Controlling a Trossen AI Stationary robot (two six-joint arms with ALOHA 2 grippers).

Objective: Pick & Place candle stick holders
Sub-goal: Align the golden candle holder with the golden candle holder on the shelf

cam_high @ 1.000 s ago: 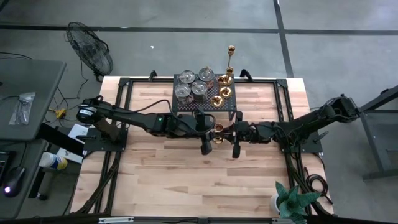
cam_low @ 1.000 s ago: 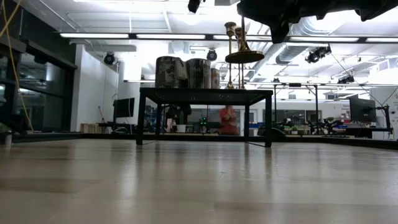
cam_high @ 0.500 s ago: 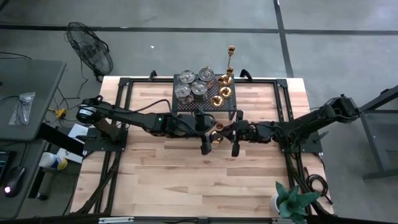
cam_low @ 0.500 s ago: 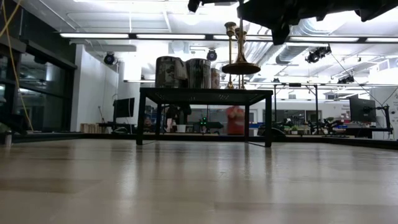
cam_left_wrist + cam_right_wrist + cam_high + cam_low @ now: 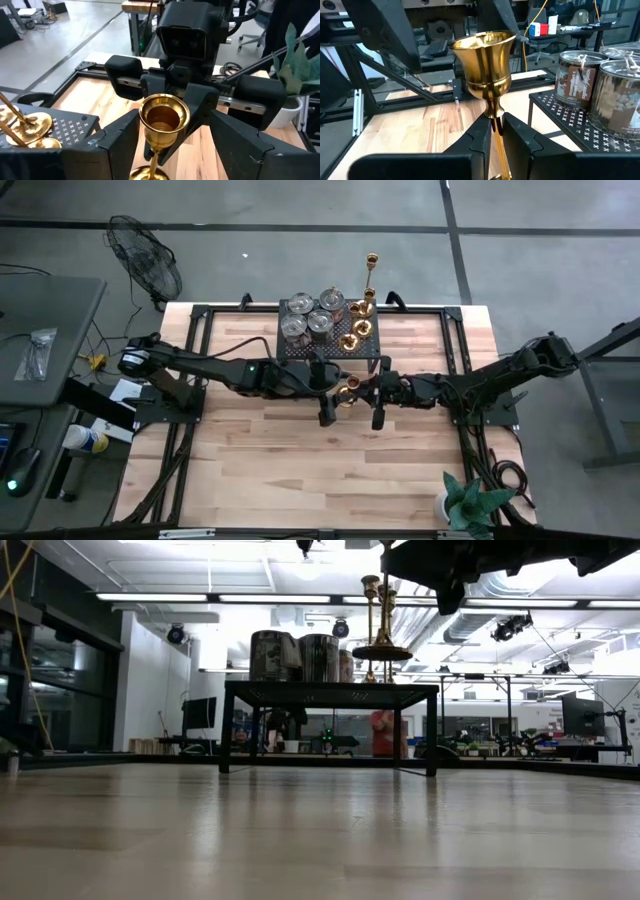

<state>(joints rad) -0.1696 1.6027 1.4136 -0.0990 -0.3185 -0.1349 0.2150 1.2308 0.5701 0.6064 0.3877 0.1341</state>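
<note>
The right gripper (image 5: 492, 131) was clamped on the brass candlestick's (image 5: 486, 65) stem; the left gripper (image 5: 172, 135) stood open around it, above the table (image 5: 250, 460).

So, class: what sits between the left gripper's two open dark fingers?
The shiny brass goblet-shaped candlestick stands between the left gripper fingers, untouched, in the left wrist view; the right gripper pinches its stem.

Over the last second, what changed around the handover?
The left claw opened and let go of the brass candlestick, then stayed almost in place in the high view. The right claw stays shut on its stem, and in the low view the base has sunk toward the black stand. The other holders there have not moved.
</note>
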